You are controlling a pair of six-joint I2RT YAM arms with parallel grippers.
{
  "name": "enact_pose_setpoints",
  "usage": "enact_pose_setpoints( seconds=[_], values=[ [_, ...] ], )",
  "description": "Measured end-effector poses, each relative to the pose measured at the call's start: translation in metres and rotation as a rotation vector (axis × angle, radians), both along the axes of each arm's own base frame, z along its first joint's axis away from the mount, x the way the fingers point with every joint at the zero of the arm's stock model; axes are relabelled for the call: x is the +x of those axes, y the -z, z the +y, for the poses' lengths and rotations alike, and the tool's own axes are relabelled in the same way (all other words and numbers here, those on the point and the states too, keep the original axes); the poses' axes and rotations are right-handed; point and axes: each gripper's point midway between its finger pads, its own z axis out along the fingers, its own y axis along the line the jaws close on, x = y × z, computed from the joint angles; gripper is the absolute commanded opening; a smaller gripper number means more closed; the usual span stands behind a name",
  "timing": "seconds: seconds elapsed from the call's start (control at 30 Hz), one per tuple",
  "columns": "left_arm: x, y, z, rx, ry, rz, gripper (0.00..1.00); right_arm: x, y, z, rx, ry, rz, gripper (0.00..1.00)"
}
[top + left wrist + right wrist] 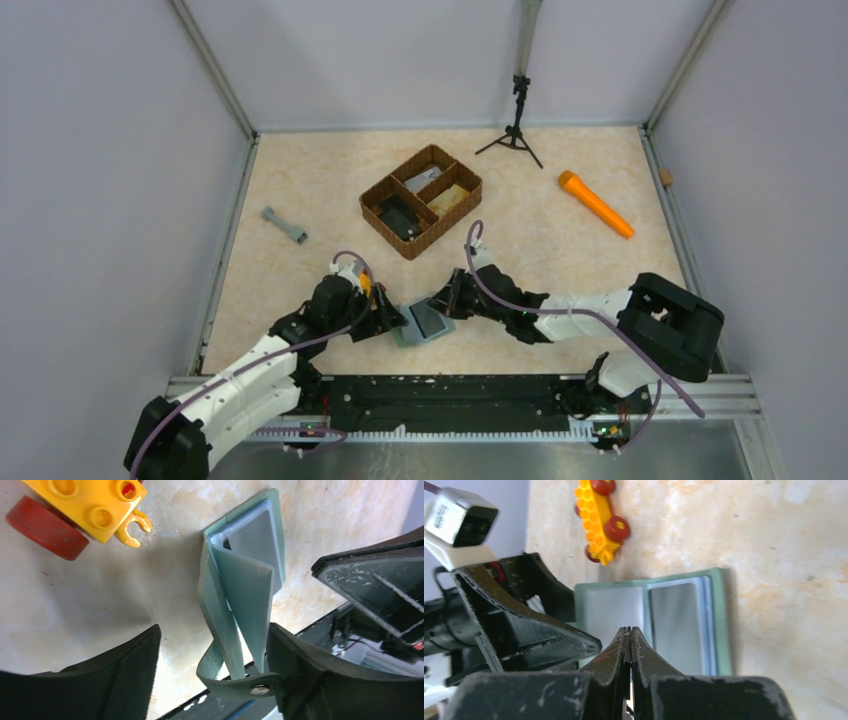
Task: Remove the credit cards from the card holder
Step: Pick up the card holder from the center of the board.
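The sage-green card holder (425, 322) lies open on the table between my two grippers. In the left wrist view its flaps (250, 590) stand up between my wide-open left fingers, and its snap strap (250, 687) touches the right finger (310, 680). My left gripper (385, 318) (215, 680) is open. My right gripper (447, 300) (630, 630) is shut, tips just above the holder's middle (674, 625). A thin dark edge shows between its pads; I cannot tell what it is. Clear grey sleeves show inside the holder.
A brown divided basket (372, 196) stands behind, with flat items in its compartments. A yellow toy car with red wheels (599, 520) (90, 505) sits just left of the holder. A grey tool (285, 226), an orange cylinder (595, 204) and a small tripod (515, 130) lie further off.
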Motion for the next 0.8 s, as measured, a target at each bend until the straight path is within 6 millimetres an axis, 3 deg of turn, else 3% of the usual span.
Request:
enact_pose_setpoints(
  seconds=[0.17, 0.2, 0.3, 0.5, 0.8],
  values=[
    [0.001, 0.009, 0.001, 0.026, -0.005, 0.025, 0.30, 0.002, 0.012, -0.016, -0.118, 0.008, -0.028, 0.01],
    [0.001, 0.009, 0.002, 0.030, -0.004, 0.024, 0.24, 0.002, 0.014, -0.020, -0.141, 0.011, -0.034, 0.05],
    [0.002, 0.007, 0.001, 0.025, -0.007, 0.016, 0.00, 0.002, 0.016, -0.029, -0.187, 0.011, -0.054, 0.45],
    [0.007, -0.009, -0.004, -0.024, 0.007, -0.053, 0.00, -0.001, 0.009, -0.041, -0.245, -0.017, -0.092, 0.93],
    [0.014, -0.066, -0.024, -0.201, 0.073, -0.250, 0.00, 0.012, -0.042, -0.088, -0.106, 0.029, -0.134, 0.96]
  ],
)
